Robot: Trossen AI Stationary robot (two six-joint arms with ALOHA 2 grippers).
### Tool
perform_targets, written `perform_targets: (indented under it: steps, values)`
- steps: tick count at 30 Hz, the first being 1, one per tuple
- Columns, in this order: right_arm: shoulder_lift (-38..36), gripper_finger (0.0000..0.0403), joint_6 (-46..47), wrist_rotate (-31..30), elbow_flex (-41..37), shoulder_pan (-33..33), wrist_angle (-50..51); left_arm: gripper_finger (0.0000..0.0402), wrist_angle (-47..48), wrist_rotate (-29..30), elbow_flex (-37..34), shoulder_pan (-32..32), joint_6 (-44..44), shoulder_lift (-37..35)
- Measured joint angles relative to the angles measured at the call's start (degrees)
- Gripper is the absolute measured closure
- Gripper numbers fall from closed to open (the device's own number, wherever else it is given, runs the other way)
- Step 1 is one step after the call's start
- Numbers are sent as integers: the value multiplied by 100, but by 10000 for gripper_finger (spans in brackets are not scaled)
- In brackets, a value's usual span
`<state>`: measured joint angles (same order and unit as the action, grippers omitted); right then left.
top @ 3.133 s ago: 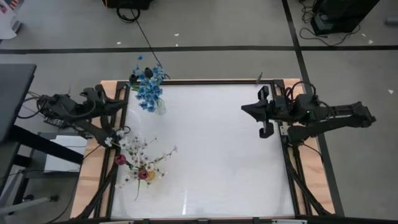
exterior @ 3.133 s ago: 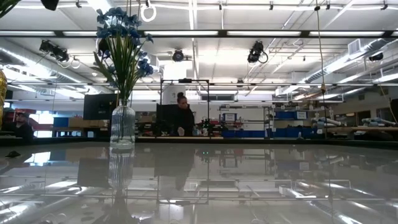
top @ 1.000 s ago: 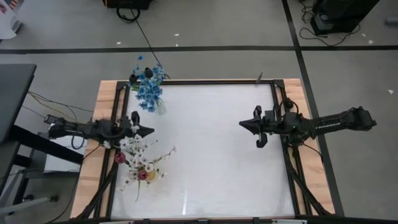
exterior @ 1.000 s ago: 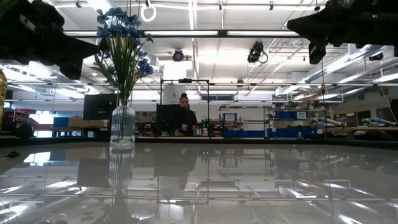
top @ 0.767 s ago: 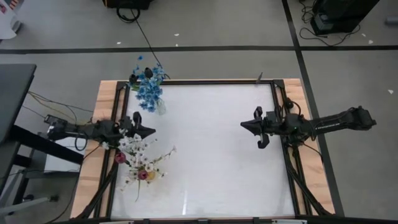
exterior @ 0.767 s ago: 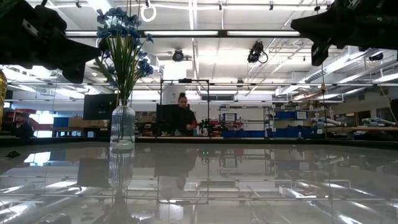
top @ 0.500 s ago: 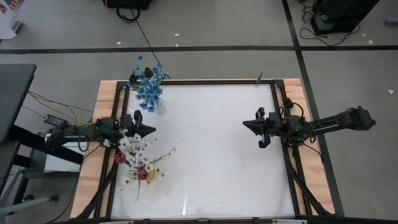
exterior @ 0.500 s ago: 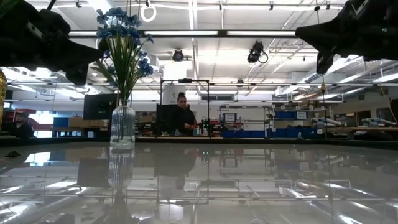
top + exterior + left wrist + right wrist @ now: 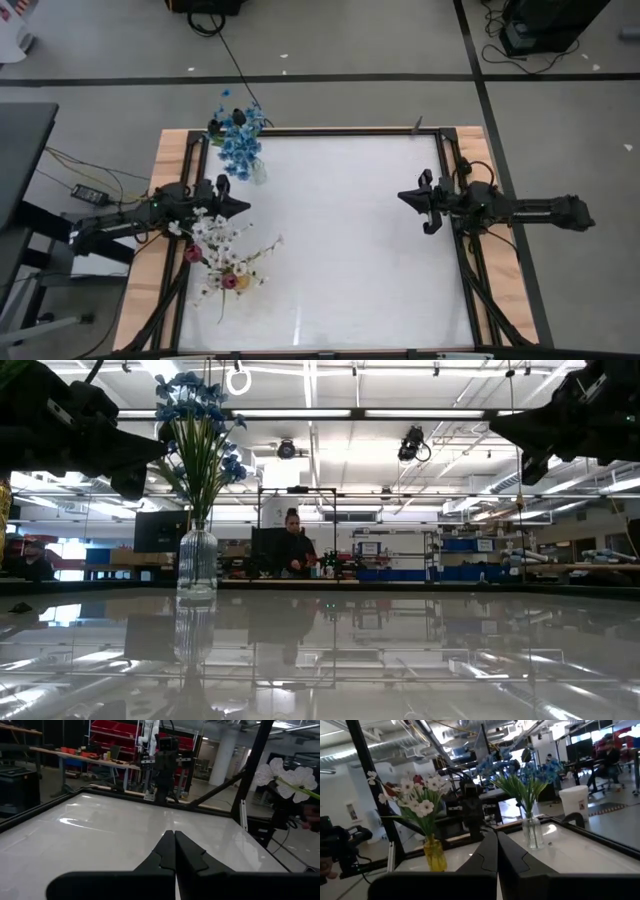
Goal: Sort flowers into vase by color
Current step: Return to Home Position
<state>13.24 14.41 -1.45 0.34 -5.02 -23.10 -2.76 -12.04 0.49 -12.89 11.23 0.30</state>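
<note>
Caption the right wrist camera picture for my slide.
Right gripper shut and empty, facing white flowers in the yellow vase and blue flowers in the glass vase.

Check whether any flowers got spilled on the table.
Nothing stands out. Blue flowers stand in the clear vase, white and pink flowers in the yellow vase; no loose stems. Left gripper and right gripper hover shut, empty.

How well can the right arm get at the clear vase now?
Probably yes: only bare table lies between the right gripper and the clear vase, though the vase stands far across, near the left edge.
</note>
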Motion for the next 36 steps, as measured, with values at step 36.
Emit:
perform_targets:
  steps: [36]
  values:
    - [-1305, 394, -71, 909, 35, -649, 1962, 401, -82, 514, -4, -225, 100, 7]
